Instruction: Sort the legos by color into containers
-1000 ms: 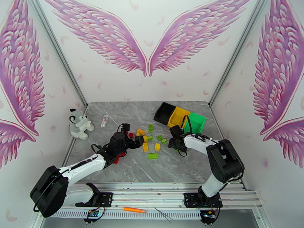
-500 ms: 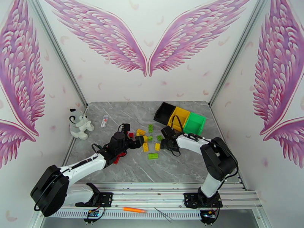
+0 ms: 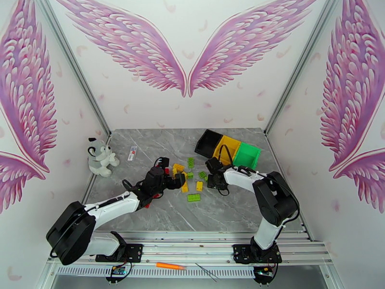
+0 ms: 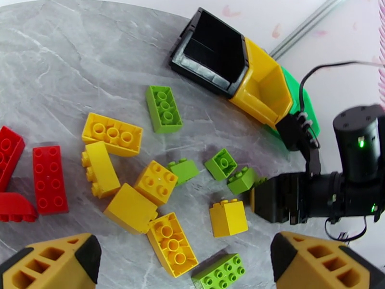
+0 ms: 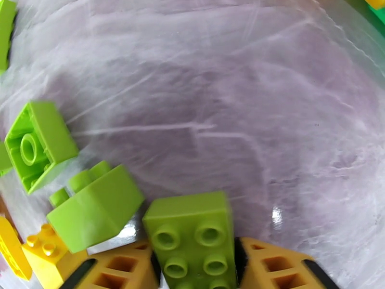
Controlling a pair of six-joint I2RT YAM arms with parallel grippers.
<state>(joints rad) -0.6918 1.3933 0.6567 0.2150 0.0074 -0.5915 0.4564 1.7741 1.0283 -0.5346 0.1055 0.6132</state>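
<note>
My right gripper [image 5: 195, 250] is pinched shut on a green brick [image 5: 190, 227] at the bottom centre of the wrist view. Its studs face the camera, and its length apparently runs down the frame between the jaws. The green bin [image 3: 246, 156] sits just up and right of this arm in the top view, so this arm is nearer. My left gripper [image 4: 185, 260] gapes wide and empty over yellow bricks [image 4: 172, 243] at lower centre.

Two white arms [image 3: 113, 206], black joints [image 3: 279, 203]
Black cables [image 4: 332, 64]; left end effector [image 4: 185, 250] and right end effector [image 5: 195, 266] have orange latticed fingers [image 4: 48, 263] with black pads [image 4: 91, 252].
</note>
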